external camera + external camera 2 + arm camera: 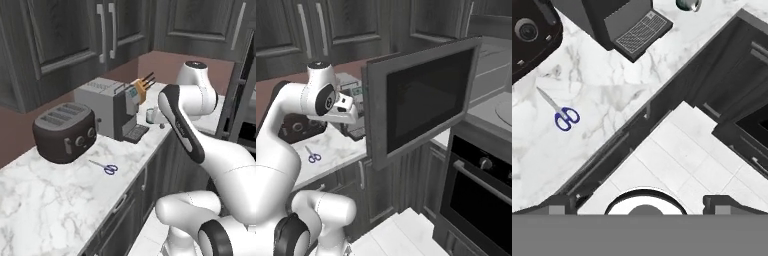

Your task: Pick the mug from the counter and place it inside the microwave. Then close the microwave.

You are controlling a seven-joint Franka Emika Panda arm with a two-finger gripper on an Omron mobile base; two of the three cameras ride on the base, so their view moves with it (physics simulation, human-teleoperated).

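- The table (45,200) is a white marble top over dark cabinets; its front edge runs diagonally in the hand view, with pale floor tiles (677,150) beyond it.
- The microwave (421,105) has its door swung wide open toward the robot; in the right base view the door stands between the arm and the cavity, and it hangs out past the table edge.
- The oven (481,195) sits low on the right, under the microwave side.
- The coffee machine (107,107) and the toaster (65,132) stand on the table toward the wall, near each other, so room on that side is tight.
- The mug (151,115) stands on the table just beside the coffee machine's tray, near the front edge; in the hand view it is cut by the top border.
- The scissors (105,167) lie flat in front of the toaster, well apart from the mug.
- The pincer (639,202) is spread wide and holds nothing; it looks down over the table edge and the floor.
- I judge the step in hand is the reach for the mug, nothing is done yet. The next move calls for carrying the pincer over the mug and lowering around it, clear of the coffee machine.
- The open door may block the carry; the path should go around its free edge.
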